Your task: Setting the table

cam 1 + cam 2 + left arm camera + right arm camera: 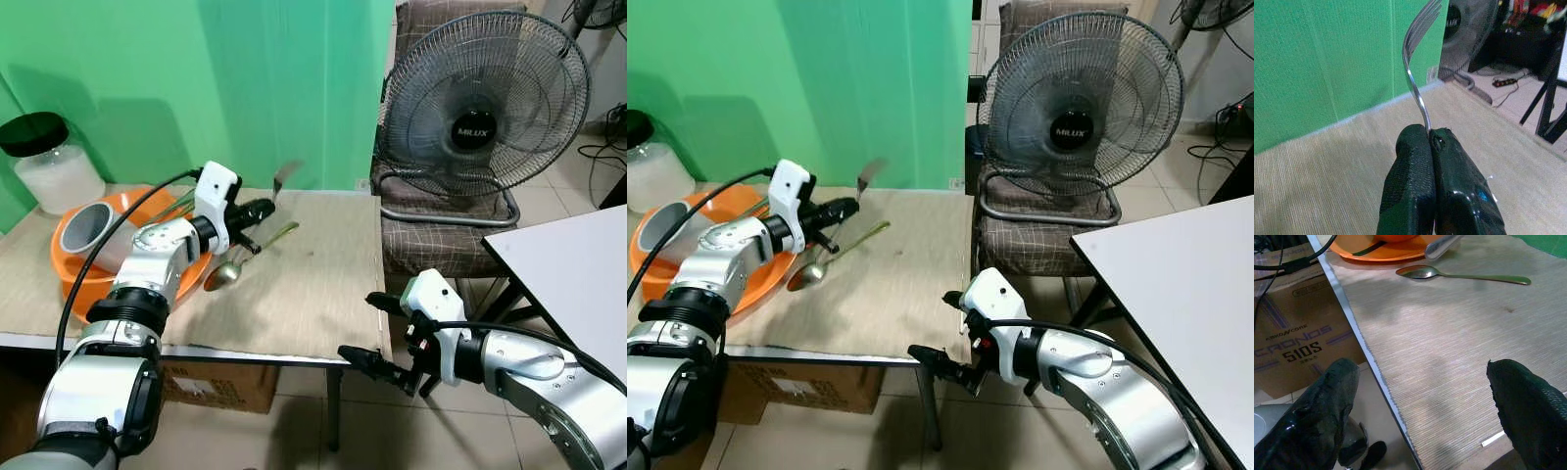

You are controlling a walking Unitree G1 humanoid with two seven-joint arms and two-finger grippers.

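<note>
Fig.: left pincer [263,209] is clenching a fork [1418,58] by its handle, tines pointing up toward 1 o'clock, raised above the counter [313,294] w/ the green wall behind. A spoon [245,259] is lying on the counter just below the pincer, bowl end at approx. 7 o'clock, close to the orange basin [78,279], which is holding a grey cup [83,230] and more utensils. A lidded jar [49,162] is standing at 10 o'clock of the basin. Right pincer [387,333] is hanging released, fingers spread wide, off the counter's near edge at 4 o'clock, holding nothing. Step in hand, by judgement: bringing the fork over to pass it to the open right pincer. To do it well: keep the fork raised, turn the wrist so the fork's free end is between the right pincer's fingers, keep a small gap so the pincers aren't knocking each other, and release only once the right pincer is gripping the fork.
</note>
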